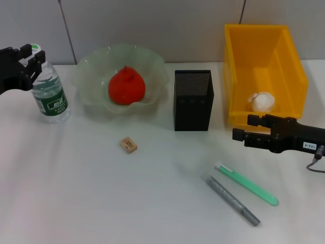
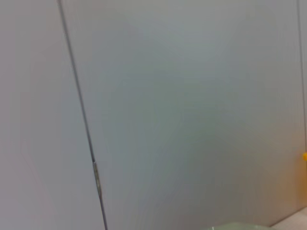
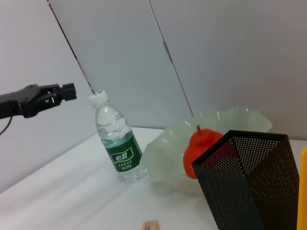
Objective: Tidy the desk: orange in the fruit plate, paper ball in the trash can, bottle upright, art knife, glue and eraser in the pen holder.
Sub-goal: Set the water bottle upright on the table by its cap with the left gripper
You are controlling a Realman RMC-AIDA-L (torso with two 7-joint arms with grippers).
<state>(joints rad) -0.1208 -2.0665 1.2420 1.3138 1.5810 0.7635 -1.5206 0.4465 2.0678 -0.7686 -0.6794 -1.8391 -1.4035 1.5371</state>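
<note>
Upright on the white counter (image 1: 76, 193), the bottle (image 1: 50, 94) stands at about ten o'clock in the head view, just left of the fruit plate (image 1: 91, 68), and the left gripper (image 1: 31, 60) sits level with its cap; in the right wrist view that gripper (image 3: 67, 92) shows just beside the cap and apart from it, so its fingers (image 1: 36, 58) hold nothing, and whether they are spread or together cannot be told. Inside the fruit plate lies the orange (image 1: 127, 85), toward twelve o'clock. At the centre stands the pen holder (image 1: 193, 100), and at two o'clock the trash can (image 1: 238, 71) holds the paper ball (image 1: 262, 102) near its front wall. Over the counter at three o'clock, just in front of the trash can, hovers the right gripper (image 1: 242, 130), its dark fingers (image 1: 254, 119) pointing toward nine o'clock with a narrow gap between them and nothing in it. Near the counter's middle, toward eight o'clock from the pen holder, lies the eraser (image 1: 128, 145), well apart from both grippers. At five o'clock a green art knife (image 1: 246, 183) and a grey glue pen (image 1: 232, 200) lie side by side on a slant, below the right gripper and untouched. A grey wall panel (image 2: 192, 105) nearly fills the left wrist view.
</note>
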